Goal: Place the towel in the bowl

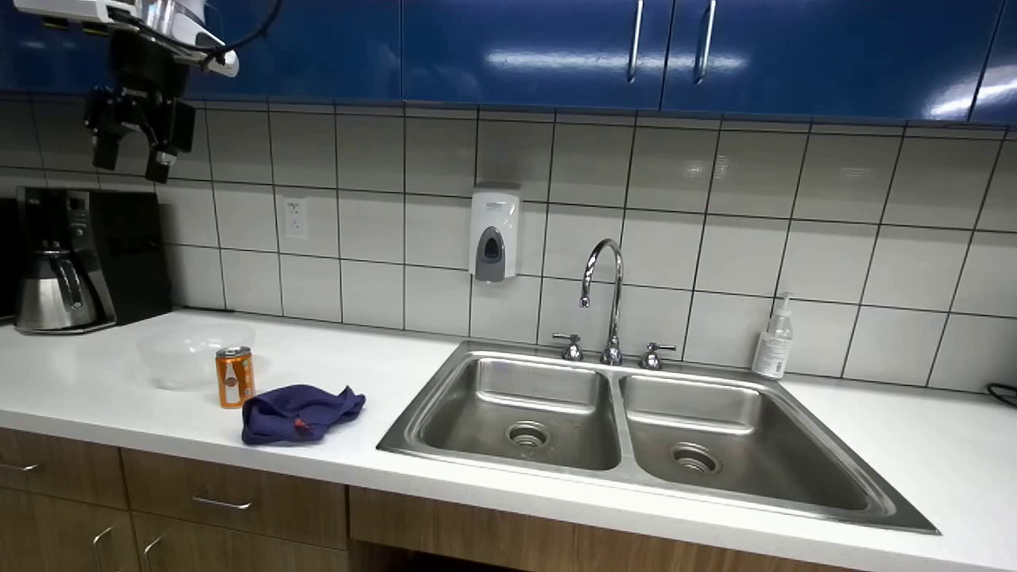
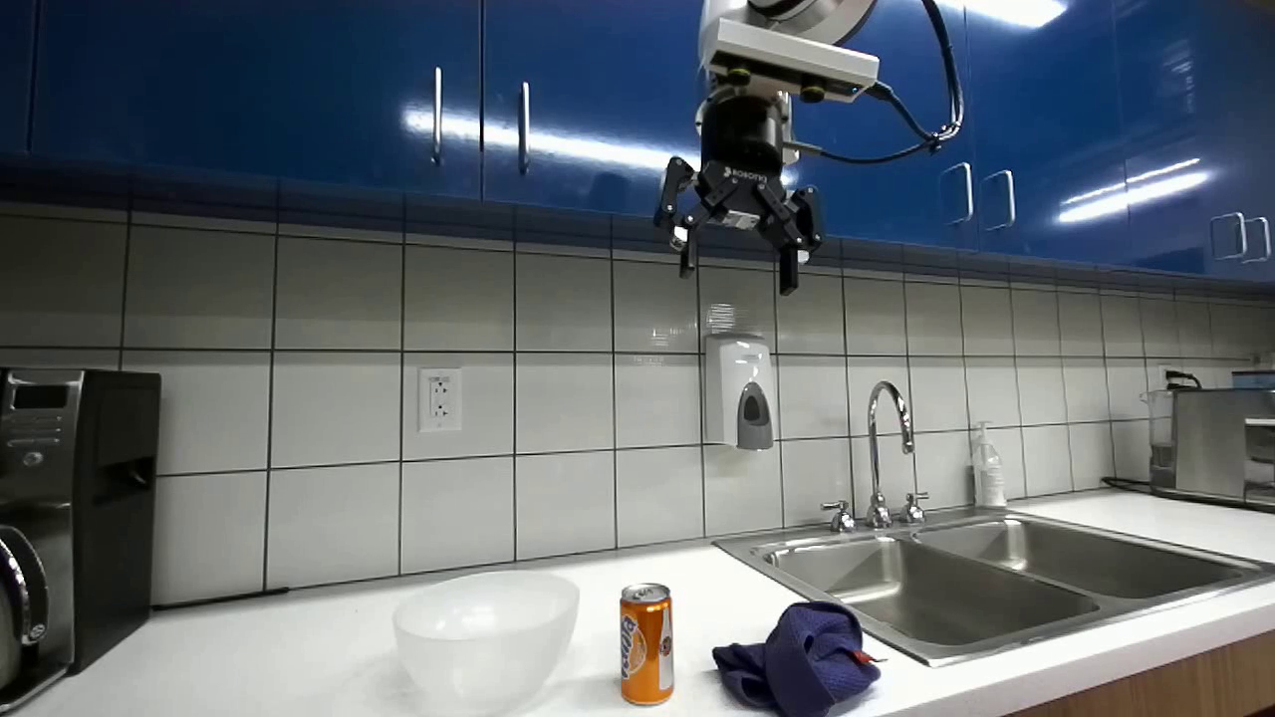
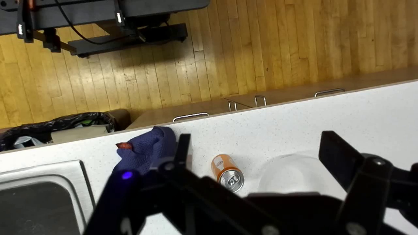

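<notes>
The purple towel point(image 2: 809, 662) lies bunched on the white countertop point(image 1: 95, 381), outside the bowl and near the sink, its red tag point(image 3: 124, 145) showing. The translucent bowl point(image 2: 448, 667) stands upright, its far inner wall visible through the opening. Between bowl and towel, apart from both, stands an orange Fanta can point(image 2: 647, 652); whether it has been opened, I cannot tell.

The Robotiq gripper point(image 2: 738, 271) hangs high above the counter, fingers pointing down, its jaws spread wide with nothing held between them.

The stainless-steel double sink point(image 1: 622, 417) has two basins, each with a round drain point(image 1: 527, 434) in its floor. A pump bottle point(image 1: 772, 345) stands near its back rim, and a soap dispenser point(image 1: 494, 234) hangs on the tiled wall point(image 1: 365, 230). In both exterior views a steel carafe point(image 1: 52, 298) sits in the coffee maker point(image 1: 131, 246), its contents hidden.

In the wrist view, beyond the counter's front edge, a waste bin point(image 3: 120, 118) lined with a black bag point(image 3: 81, 118) holds a tan box-like piece point(image 3: 78, 133), crumpled pale wrapping point(image 3: 26, 141) and something green.
</notes>
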